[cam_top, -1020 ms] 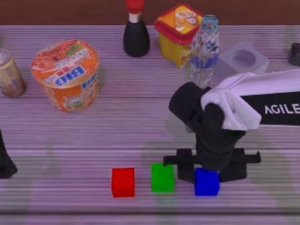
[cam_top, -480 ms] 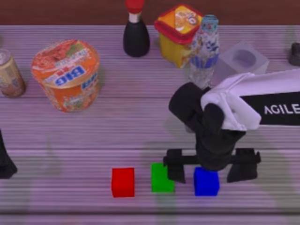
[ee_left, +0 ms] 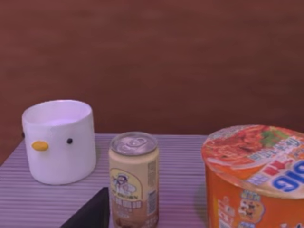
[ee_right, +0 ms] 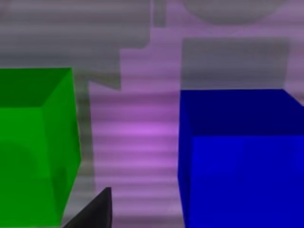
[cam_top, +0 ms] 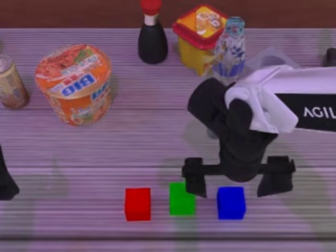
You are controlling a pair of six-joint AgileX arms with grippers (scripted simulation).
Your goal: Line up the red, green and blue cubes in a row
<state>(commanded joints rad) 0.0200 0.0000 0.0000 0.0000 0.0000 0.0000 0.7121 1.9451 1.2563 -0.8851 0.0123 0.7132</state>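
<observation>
Near the table's front edge the red cube, the green cube and the blue cube stand in a row from left to right, with small gaps between them. My right gripper hovers open just behind and above the blue cube, holding nothing. One finger hangs over the green cube's back right corner and the other stands right of the blue cube. The right wrist view shows the green cube, the blue cube and bare table between them. My left arm is parked at the left edge, its gripper open.
Along the back stand a drink can, a noodle cup, a dark bottle with a red cap, a yellow tub and a water bottle. A pale grey block is partly under the right arm. A white duck mug stands beyond the can.
My right gripper has opened and let go of the blue cube, then lifted and drawn back a little. The blue cube stays on the table beside the green one.
</observation>
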